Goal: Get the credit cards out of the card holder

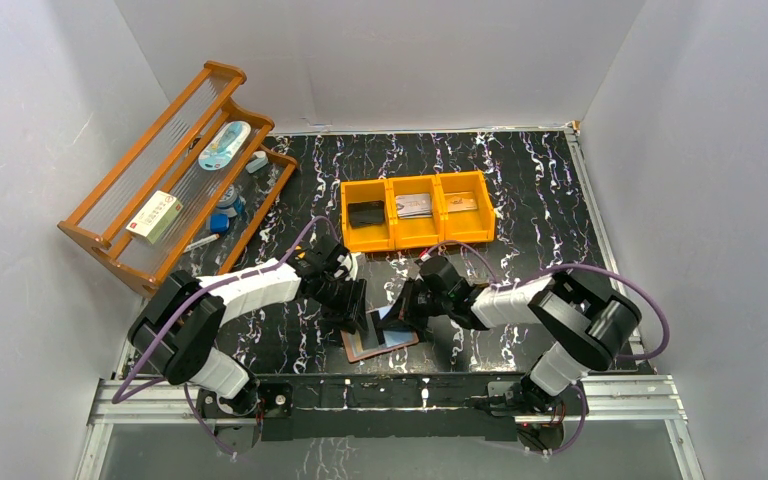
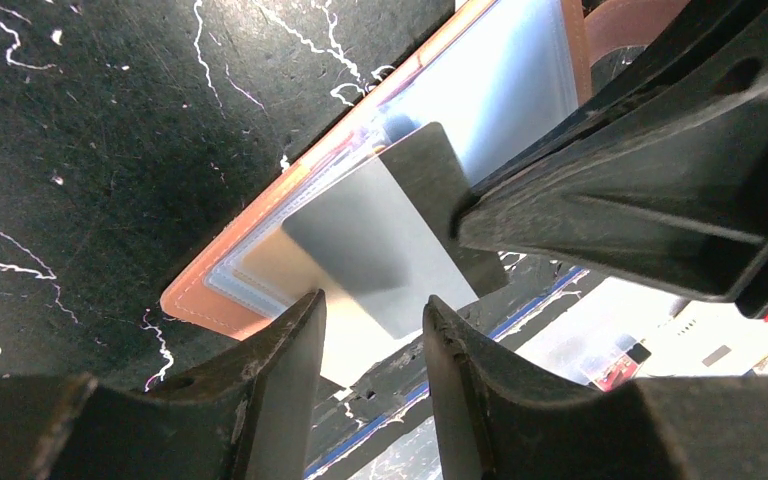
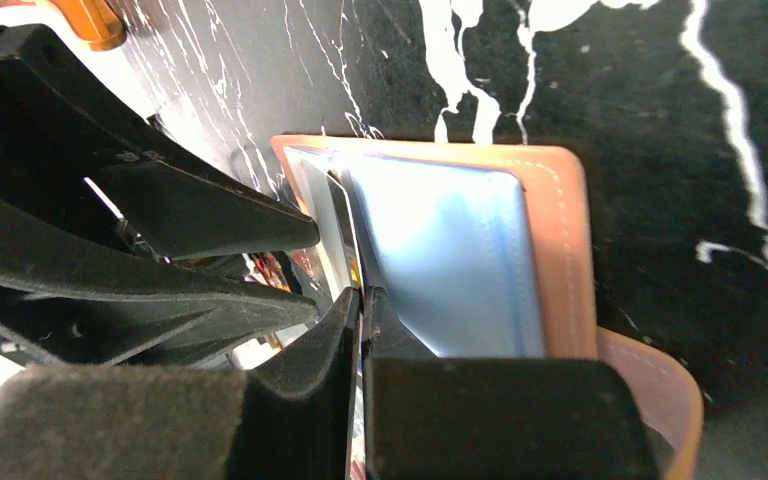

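The salmon-pink card holder (image 1: 385, 346) lies open on the table near the front edge, its pale blue lining up. It also shows in the left wrist view (image 2: 210, 300) and the right wrist view (image 3: 560, 250). My right gripper (image 1: 403, 312) (image 3: 362, 300) is shut on the edge of a grey credit card (image 2: 380, 250) that sticks up out of a slot. My left gripper (image 1: 358, 318) (image 2: 372, 320) is part shut at the holder's left end, its jaws on either side of that card's near corner. Three more cards lie in the orange tray: dark (image 1: 369, 213), grey (image 1: 414, 206), tan (image 1: 460, 203).
The orange three-compartment tray (image 1: 418, 236) stands behind the grippers. A wooden rack (image 1: 175, 175) with small items stands at the back left. White walls close in both sides and the back. The table's metal front rail (image 1: 390, 395) is just below the holder.
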